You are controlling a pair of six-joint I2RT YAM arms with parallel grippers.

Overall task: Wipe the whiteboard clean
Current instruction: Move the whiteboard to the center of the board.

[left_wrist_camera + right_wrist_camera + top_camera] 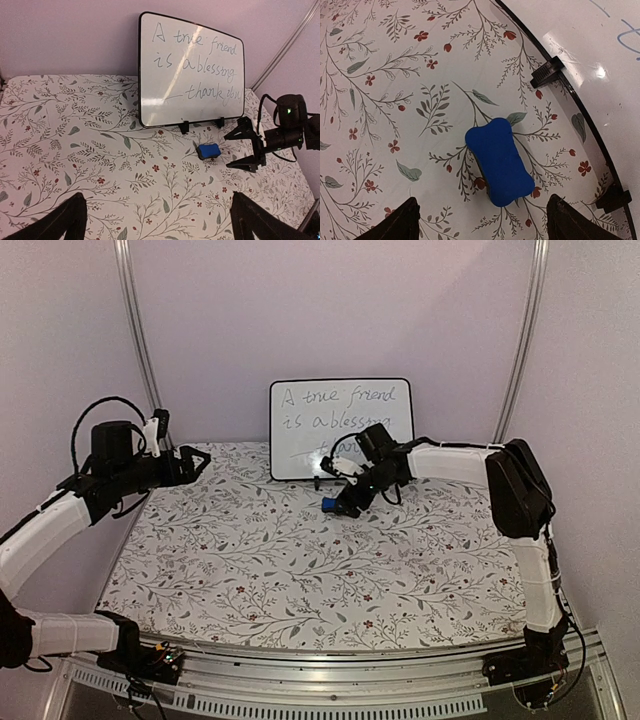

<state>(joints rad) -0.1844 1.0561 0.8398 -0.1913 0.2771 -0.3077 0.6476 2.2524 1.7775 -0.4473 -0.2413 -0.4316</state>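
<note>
Right gripper (230,150): jaws spread, holding nothing, fingertips just short of the small blue bone-shaped foam eraser block (497,160), with daylight between each finger and the block. The block lies flat on the floral-patterned worktop (250,570), near the middle of the far edge. Its long axis runs diagonally to the line between the jaws.

Just beyond the block stands the whiteboard (192,75), a glossy white rectangle in a thin black frame. It is propped on small black stand feet (547,75) at the far edge of the worktop. Blue handwriting (200,57) fills three lines and none of it appears wiped.

Left gripper (200,465): jaws wide apart, empty, hovering above the far-left corner of the worktop, well apart from the board.

Hazards, as judged:
- A grip across the skewed block may turn it or squeeze it out of the fingers.
- The finger nearer the board may catch a foot or the frame, because the block lies close beside them.
- Wiping pressure could slide or topple the board, which rests on its feet alone with nothing bracing it.
</note>
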